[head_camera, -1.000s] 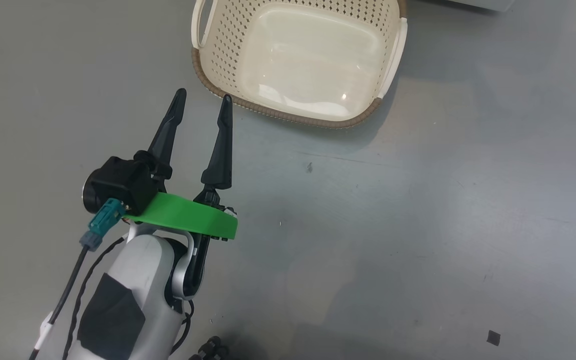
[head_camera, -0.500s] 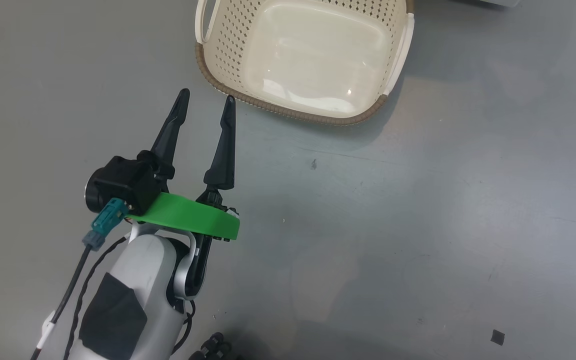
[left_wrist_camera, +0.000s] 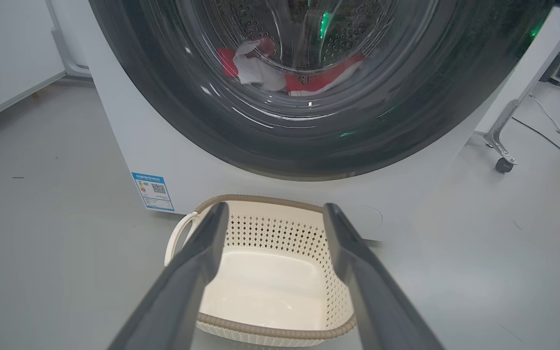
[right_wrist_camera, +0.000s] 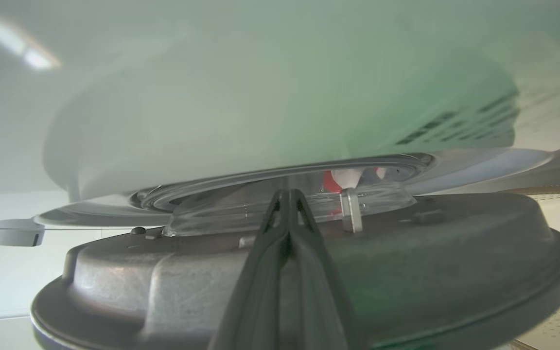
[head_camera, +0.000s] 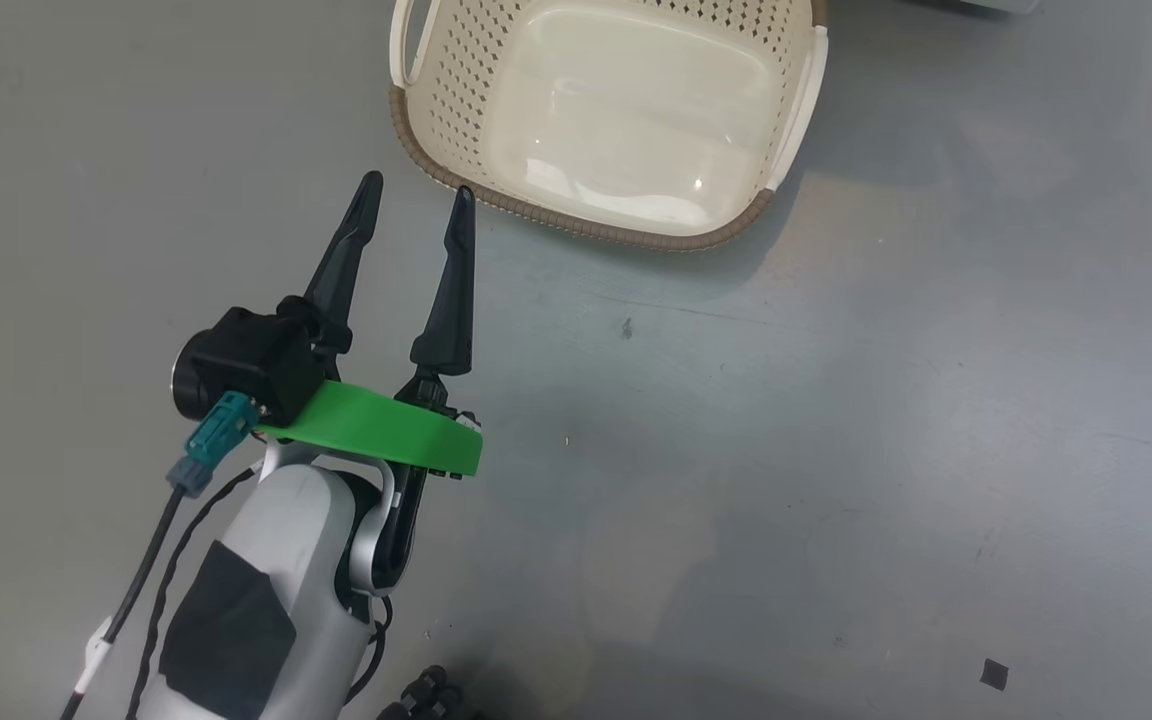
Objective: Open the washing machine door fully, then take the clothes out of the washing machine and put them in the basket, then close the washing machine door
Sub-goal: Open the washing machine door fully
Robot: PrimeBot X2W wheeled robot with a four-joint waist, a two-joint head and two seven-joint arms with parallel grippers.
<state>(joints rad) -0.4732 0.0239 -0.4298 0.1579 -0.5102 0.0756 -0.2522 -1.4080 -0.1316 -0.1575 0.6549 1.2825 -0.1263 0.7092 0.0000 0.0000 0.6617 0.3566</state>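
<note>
The right gripper point(right_wrist_camera: 287, 193), pinched shut on nothing, pointed along the inner face of the door point(right_wrist_camera: 430, 253), in the gap between door and machine point(right_wrist_camera: 260, 97). The clothes point(left_wrist_camera: 319, 82) lay behind the door, in the drum. The left gripper point(left_wrist_camera: 275, 208) hung spread wide outside the door, above the basket point(left_wrist_camera: 270, 333). The right one seemed better placed to swing the door open.

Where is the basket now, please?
In the head view the basket sits on the floor at top centre, beyond the left gripper, in front of the washing machine.
</note>
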